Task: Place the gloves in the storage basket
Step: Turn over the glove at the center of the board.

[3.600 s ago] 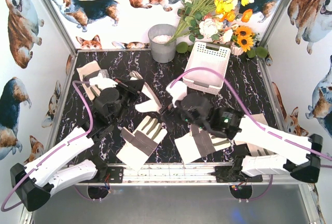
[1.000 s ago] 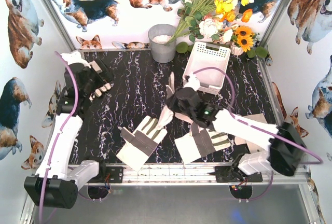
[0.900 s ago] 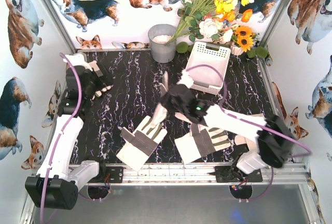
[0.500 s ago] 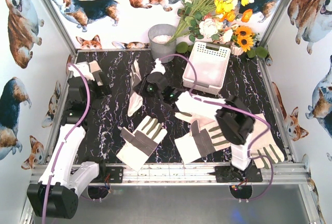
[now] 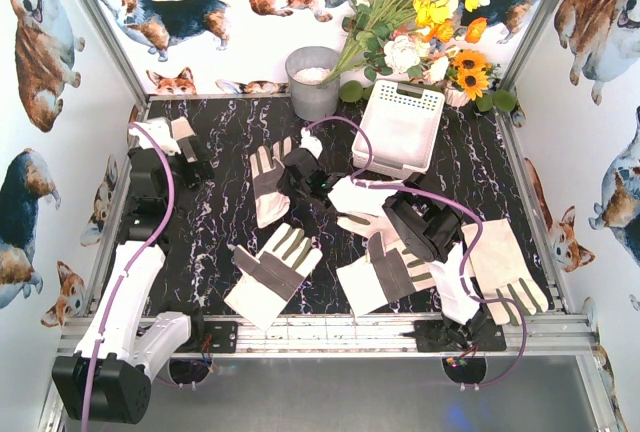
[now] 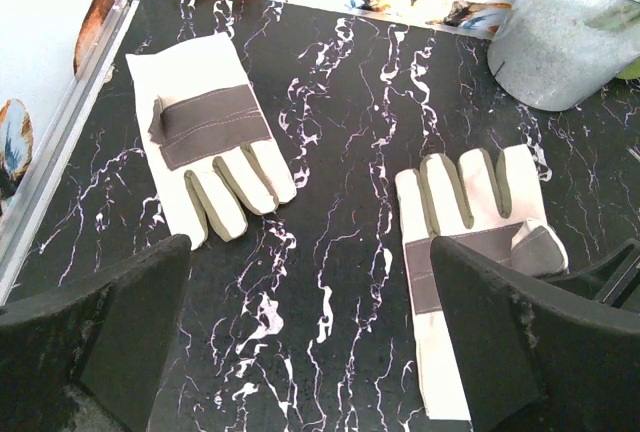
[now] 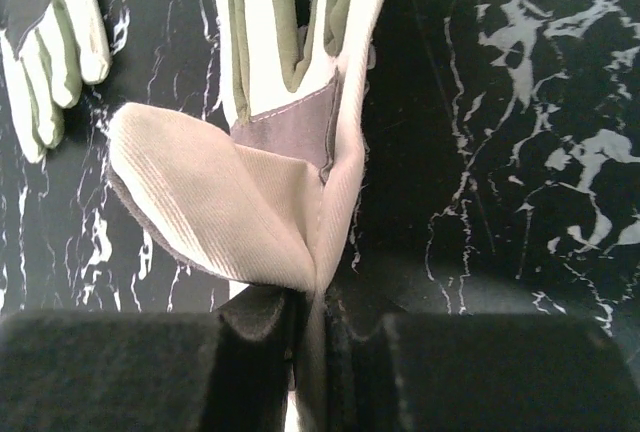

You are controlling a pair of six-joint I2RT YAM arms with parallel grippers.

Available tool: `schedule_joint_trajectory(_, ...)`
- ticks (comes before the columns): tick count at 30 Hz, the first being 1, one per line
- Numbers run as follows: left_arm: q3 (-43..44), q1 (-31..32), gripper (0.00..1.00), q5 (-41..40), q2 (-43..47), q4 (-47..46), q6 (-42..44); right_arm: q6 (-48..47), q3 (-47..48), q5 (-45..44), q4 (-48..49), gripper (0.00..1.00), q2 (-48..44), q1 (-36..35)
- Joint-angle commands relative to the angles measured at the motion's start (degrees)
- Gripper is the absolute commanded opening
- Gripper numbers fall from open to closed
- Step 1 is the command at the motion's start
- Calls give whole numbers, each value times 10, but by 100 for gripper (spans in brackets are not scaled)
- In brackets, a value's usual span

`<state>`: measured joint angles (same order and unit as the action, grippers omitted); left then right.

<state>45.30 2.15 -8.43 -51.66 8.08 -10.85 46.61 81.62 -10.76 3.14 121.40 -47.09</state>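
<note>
Toward the middle of the table [image 5: 215, 207], your right gripper [image 7: 310, 327] is pinching a raised fold of one glove [image 7: 290, 72], its jaws closed tight on the cream fabric. The glove is lying mostly flat on the black marbled top. Its long axis is running near-to-far, with the fingers pointing at the far edge.

The basket [image 5: 408, 95] is sitting off to the right of this grip, toward the far right corner. You are probably looking at a carry rightwards and slightly away, and the right arm is much the nearer.

The cloth is looking soft and limp, with grey panels, so I expect it to dangle once lifted. The basket is rigid white plastic with slotted walls.

Your left gripper [image 6: 310, 292] is hanging wide open near the far left corner above a second glove [image 6: 205, 142], gripping nothing.
</note>
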Motion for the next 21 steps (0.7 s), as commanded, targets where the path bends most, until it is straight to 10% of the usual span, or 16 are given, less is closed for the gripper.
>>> schedule_joint_trajectory(1,-7,-7,100,-2,-1,-18,5,26,-9,-67,17,0,-9,-1)
schedule_joint_trajectory(9,-7,-7,100,-5,-6,-20,8,31,-6,-90,11,1,7,-4)
schedule_joint_trajectory(21,-6,-7,100,-2,-10,-21,10,-2,-23,-110,-16,45,-19,1)
